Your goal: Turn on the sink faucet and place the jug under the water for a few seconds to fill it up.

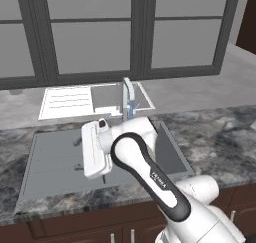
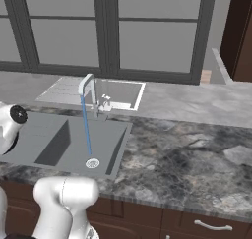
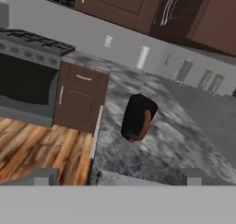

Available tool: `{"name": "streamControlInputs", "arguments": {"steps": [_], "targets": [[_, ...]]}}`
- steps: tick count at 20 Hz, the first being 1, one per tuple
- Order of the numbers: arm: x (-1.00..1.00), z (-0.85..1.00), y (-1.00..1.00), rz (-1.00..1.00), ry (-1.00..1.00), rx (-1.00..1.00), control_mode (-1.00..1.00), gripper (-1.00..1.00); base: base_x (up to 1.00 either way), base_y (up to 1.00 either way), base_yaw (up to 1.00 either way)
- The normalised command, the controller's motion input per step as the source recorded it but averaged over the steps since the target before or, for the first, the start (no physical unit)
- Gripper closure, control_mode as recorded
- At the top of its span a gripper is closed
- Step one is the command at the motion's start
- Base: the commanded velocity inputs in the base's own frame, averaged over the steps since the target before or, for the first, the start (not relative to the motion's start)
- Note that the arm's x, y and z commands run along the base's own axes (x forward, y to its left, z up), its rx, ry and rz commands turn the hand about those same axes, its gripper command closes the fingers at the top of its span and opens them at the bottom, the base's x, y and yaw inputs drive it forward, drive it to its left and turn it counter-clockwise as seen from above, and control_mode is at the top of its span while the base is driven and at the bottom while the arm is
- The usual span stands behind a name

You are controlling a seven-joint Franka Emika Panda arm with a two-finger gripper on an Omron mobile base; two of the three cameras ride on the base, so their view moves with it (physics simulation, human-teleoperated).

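One jug [image 3: 137, 118], one water [image 2: 86, 130] stream

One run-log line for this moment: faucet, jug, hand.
sink faucet: on, water running to sink drain | jug: on counter, ahead of hand, not held | hand: open, empty

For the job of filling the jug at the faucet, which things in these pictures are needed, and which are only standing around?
Needed for the job:
- sink faucet
- water, already running
- sink
- jug, on the counter
- gripper, open and empty

Only standing around:
- reflection of the sink in the wall
- stove
- window
- cabinet
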Motion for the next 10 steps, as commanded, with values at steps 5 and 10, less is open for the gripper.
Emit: {"name": "streamControlInputs", "arguments": {"steps": [5,10], "targets": [[0.0,0.0,0.41,0.1,-0.06,0.08,-1.0,-1.0,0.0,0.0,0.0],[0.09,-0.05,0.48,0.06,0.0,0.1,-1.0,-1.0,0.0,0.0,0.0]]}}
